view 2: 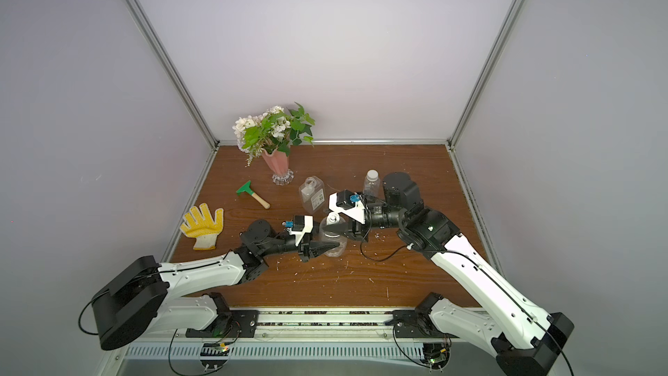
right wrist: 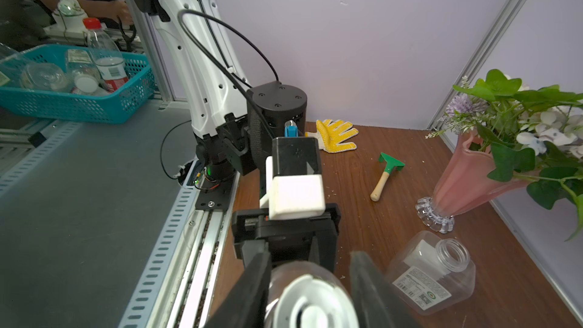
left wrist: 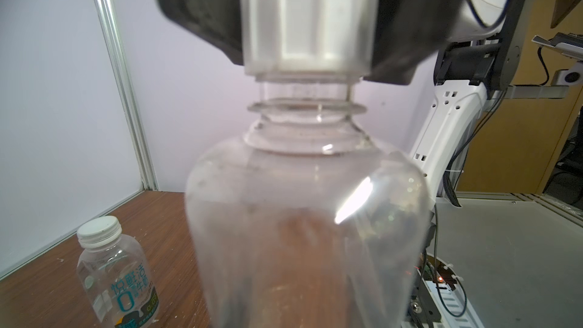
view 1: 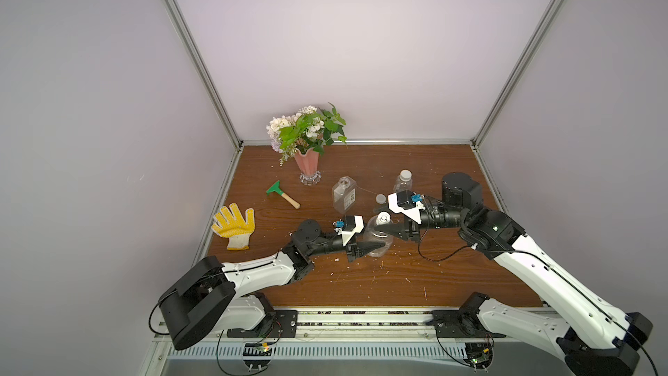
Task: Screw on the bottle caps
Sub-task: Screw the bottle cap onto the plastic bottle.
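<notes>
At table [view 1: 361, 283] centre | left fingers [view 1: 374, 246] clamp rounded bottle [view 1: 373, 234] | right fingers [view 1: 389, 228] pinch its white cap [view 1: 383, 217]

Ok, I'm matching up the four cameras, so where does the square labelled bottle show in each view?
In both top views: the square bottle stands uncapped mid-table, behind the round bottle.
Left wrist: not in it.
Right wrist: in it, open mouth showing, near the pink vase and its foot.
Shared landmark: the round bottle, in all four views.
</notes>
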`<action>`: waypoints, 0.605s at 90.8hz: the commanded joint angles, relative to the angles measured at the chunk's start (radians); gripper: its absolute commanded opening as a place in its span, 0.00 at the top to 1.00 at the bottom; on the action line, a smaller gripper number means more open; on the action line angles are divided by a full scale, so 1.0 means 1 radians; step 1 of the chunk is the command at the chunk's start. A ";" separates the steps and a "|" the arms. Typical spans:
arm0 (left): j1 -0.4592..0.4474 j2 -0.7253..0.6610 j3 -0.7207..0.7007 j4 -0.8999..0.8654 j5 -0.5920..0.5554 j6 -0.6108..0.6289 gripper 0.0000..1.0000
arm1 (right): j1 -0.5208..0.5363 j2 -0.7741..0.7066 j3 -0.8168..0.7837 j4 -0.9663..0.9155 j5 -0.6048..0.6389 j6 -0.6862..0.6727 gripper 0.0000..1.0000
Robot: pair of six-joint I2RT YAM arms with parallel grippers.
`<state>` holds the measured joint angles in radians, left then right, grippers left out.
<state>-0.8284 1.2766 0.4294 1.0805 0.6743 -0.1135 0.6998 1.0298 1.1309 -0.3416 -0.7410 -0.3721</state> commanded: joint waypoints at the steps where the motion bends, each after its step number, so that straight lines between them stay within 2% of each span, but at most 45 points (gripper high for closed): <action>1: 0.007 -0.002 0.032 0.033 -0.005 -0.006 0.60 | -0.001 0.006 -0.010 0.020 0.003 0.024 0.58; 6: 0.008 -0.003 0.032 0.033 -0.019 -0.003 0.60 | -0.001 0.006 -0.017 0.029 0.021 0.040 0.59; 20: 0.007 -0.013 0.045 0.033 -0.080 0.011 0.60 | 0.002 0.009 -0.049 0.050 0.118 0.110 0.74; 26: 0.008 -0.017 0.051 0.033 -0.118 0.021 0.60 | 0.004 0.005 -0.072 0.076 0.172 0.147 0.81; 38: 0.007 -0.028 0.066 0.034 -0.216 0.038 0.60 | 0.021 -0.009 -0.127 0.161 0.265 0.251 0.89; 43: 0.007 -0.033 0.072 0.036 -0.275 0.043 0.60 | 0.041 -0.014 -0.148 0.197 0.338 0.290 0.93; 55: 0.008 -0.035 0.088 0.039 -0.383 0.064 0.61 | 0.136 -0.003 -0.177 0.234 0.621 0.377 0.98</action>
<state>-0.8284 1.2766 0.4332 1.0019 0.4294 -0.0692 0.7620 1.0138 0.9894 -0.1158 -0.4053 -0.1009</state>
